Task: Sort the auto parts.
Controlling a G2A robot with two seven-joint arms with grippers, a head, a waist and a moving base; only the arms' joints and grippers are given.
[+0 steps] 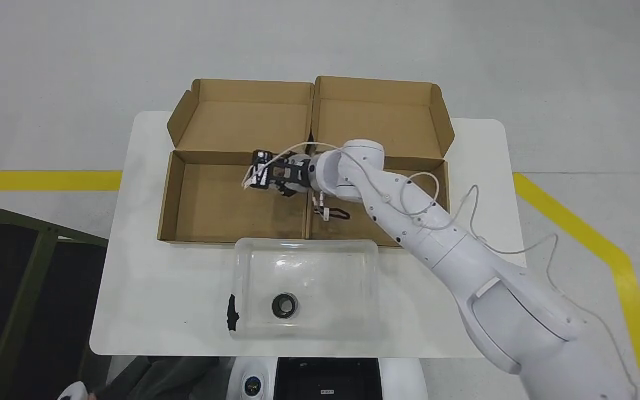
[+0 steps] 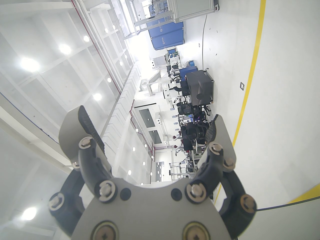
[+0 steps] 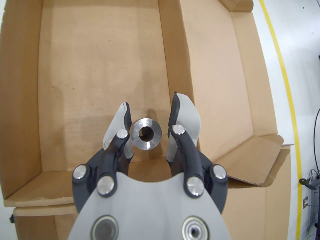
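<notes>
Hovering right gripper (image 3: 151,100) in the left cardboard box (image 3: 100,51), fingers (image 3: 186,111) spread, straddling steel bushing (image 3: 146,133) by the centre wall. Pointing left gripper (image 2: 149,113) at the room, fingers spread. Seeing black ring (image 1: 287,306) in clear bin (image 1: 300,245).

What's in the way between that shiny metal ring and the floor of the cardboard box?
Nothing visible. The metal ring sits between the fingers of the open right hand, and the cardboard box floor around and beyond it is bare.
</notes>
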